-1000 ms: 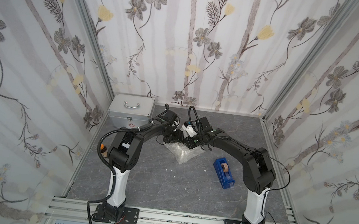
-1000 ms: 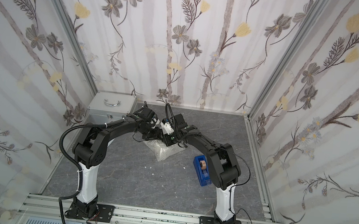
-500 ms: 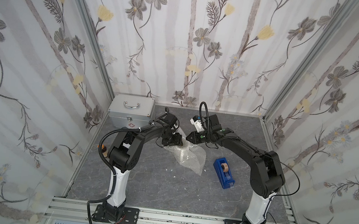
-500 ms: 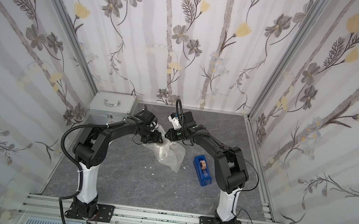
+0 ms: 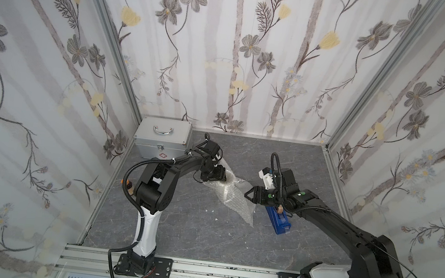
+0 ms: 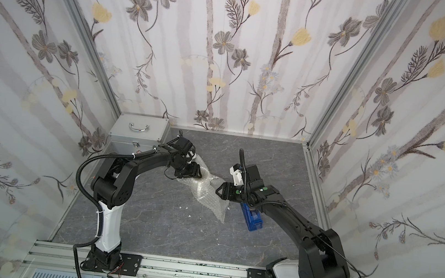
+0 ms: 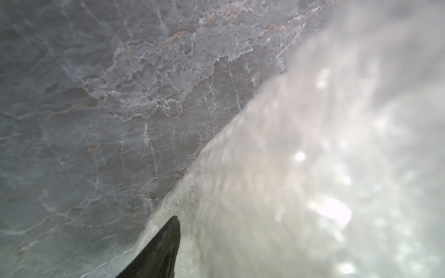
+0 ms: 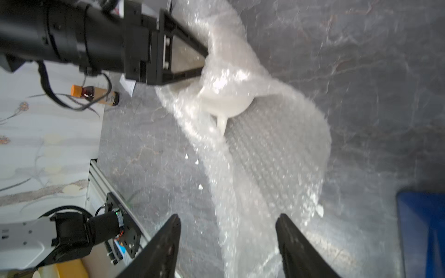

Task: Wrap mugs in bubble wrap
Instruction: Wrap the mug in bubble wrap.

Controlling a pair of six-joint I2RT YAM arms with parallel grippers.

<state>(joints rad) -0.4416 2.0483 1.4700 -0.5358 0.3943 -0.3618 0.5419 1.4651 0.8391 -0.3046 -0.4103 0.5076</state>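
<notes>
Right gripper (image 5: 247, 196) has released the bubble wrap (image 5: 233, 197) and drawn back; its 2 fingers (image 8: 168, 240) stand apart, empty. The flap lies loose, so wrapping looks unfinished. Left gripper (image 8: 204, 62) reaches into the wrap at the mug (image 8: 226, 101), mid-rear of the tabletop (image 5: 190, 228); whether it is clamped cannot be told. The front edge offers room; the tape dispenser (image 5: 278, 223) crowds the flap's right.

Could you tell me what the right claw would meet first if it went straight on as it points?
Probably the bubble wrap, spread just ahead of the right claw; the mug sits farther along that line, though depth is unclear.
</notes>
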